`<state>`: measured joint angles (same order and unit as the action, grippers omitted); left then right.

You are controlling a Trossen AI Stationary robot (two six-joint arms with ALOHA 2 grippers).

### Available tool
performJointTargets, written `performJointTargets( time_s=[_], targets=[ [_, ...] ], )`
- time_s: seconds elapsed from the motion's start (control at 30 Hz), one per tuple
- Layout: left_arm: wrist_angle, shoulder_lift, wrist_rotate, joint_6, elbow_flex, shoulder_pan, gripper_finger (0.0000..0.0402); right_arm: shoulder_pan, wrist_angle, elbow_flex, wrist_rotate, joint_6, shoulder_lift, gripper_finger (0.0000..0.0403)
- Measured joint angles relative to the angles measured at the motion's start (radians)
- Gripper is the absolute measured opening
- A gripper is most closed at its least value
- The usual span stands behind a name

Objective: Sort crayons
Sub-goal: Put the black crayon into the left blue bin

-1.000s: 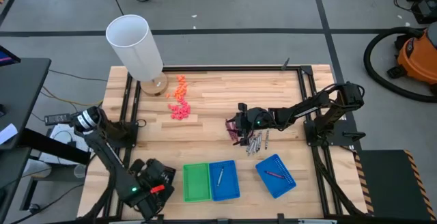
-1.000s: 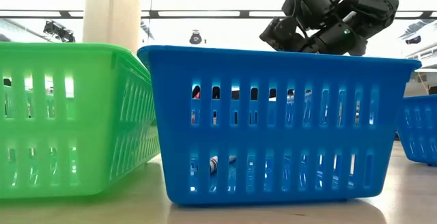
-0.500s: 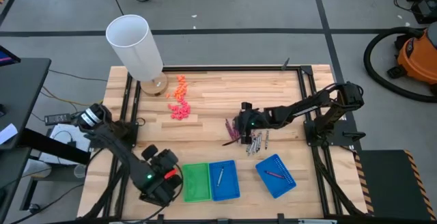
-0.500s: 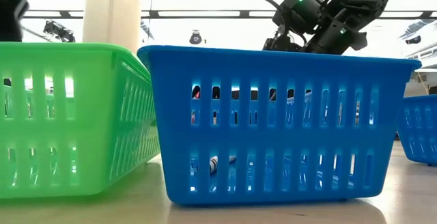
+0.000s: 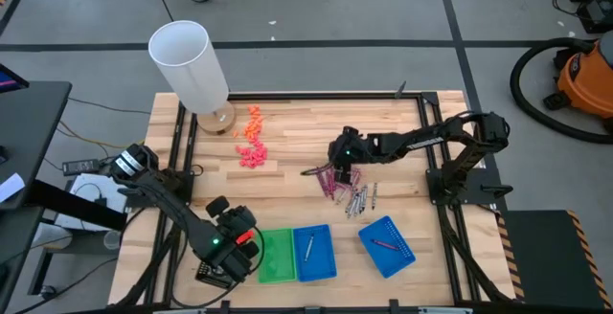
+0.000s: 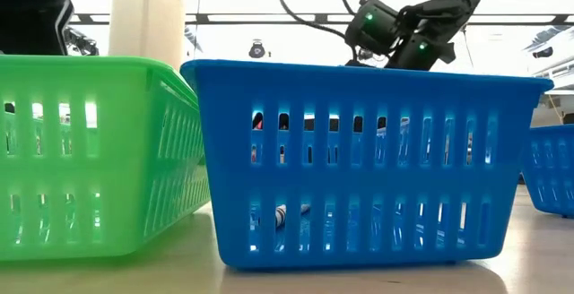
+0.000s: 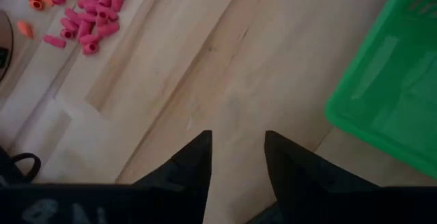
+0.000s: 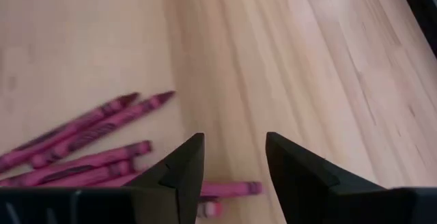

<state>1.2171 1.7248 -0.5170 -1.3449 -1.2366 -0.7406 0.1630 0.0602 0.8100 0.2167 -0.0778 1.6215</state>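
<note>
From my station I see the right gripper (image 5: pixel 342 151) out over the middle of the table (image 5: pixel 297 123), at the upper edge of the loose pile of crayons (image 5: pixel 345 188). Through its wrist camera the right gripper (image 8: pixel 233 157) has its two dark fingers (image 8: pixel 186 166) spread with a clear gap and nothing between them; bare wood shows in the gap. The magenta crayons (image 8: pixel 82 145) lie flat on the wood to one side of the fingers, fanned out side by side, and one more pink crayon (image 8: pixel 229 187) lies crosswise just at the fingertips, partly hidden by them; I cannot tell whether it touches them. In the overhead view the silver-grey crayons (image 5: pixel 362 197) lie just beyond the pink ones, toward the trays. One crayon lies in the middle blue tray (image 5: pixel 314 253) and another in the angled blue tray (image 5: pixel 387 245); the green tray (image 5: pixel 275 256) sits touching the middle blue one. The left gripper (image 5: pixel 222 253) waits at the table's front edge just beside the green tray, its fingers (image 7: pixel 193 166) parted over bare wood and holding nothing. The chunky orange and pink bits (image 5: pixel 252 144) lie together, near the white cylinder (image 5: pixel 189 65).
</note>
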Motion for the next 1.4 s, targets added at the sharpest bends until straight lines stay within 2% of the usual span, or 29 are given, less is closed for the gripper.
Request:
performJointTargets(
  time_s=[0.27,0.43,0.67,0.8,0.93,1.03,1.2,1.4],
  targets=[
    [-0.001,0.0,-0.003,-0.002,0.0,0.0,0.0146,0.083,0.068,0.004,-0.007,0.102,0.006,0.0167],
    [-0.001,0.0,-0.006,-0.001,0.0,0.0,0.0146,0.095,0.104,0.009,-0.077,0.002,0.007,0.0167],
    [-0.002,0.0,-0.006,0.014,0.0,0.0,0.0146,0.078,0.424,0.106,-0.077,0.053,0.005,0.0166],
    [0.016,0.0,-0.03,0.128,0.0,0.006,0.0146,0.044,0.585,0.147,-0.083,0.169,0.005,0.0166],
    [0.027,0.0,-0.148,0.295,0.001,0.01,0.0146,0.026,0.766,0.174,-0.085,0.32,0.005,0.0166],
    [0.032,0.0,-0.24,0.435,0.001,0.009,0.0146,0.022,0.854,0.174,-0.134,0.395,0.005,0.0165],
    [0.039,0.0,-0.342,0.604,0.001,0.009,0.0146,0.009,0.898,0.173,-0.191,0.51,0.005,0.0164],
    [0.117,0.0,-0.437,0.752,0.001,0.001,0.0146,-0.058,0.914,0.172,-0.193,0.639,0.005,0.0164]
  ],
)
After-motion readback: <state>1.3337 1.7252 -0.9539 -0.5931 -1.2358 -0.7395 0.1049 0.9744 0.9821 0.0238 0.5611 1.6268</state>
